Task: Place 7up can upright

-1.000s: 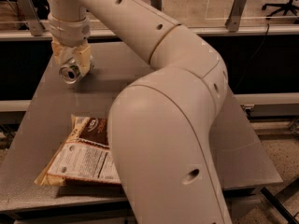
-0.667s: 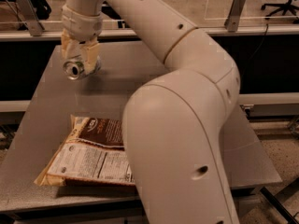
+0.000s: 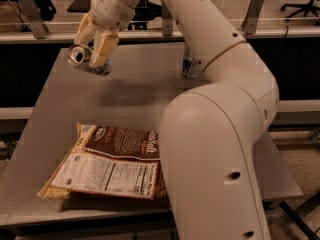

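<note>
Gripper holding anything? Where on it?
Yes. The gripper, at the table's far left, grips the 7up can across its side wall; the can is tilted, one silver end facing the camera.

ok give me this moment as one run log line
gripper: shut on 7up can, over far-left of table | pose: tilted, not upright | slim can: standing, far side | snack bag: near edge

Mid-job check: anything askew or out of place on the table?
Yes: the 7up can lies nearly sideways in the gripper over the far left of the table, not upright. The snack bag lies flat; the slim can stands upright.
</note>
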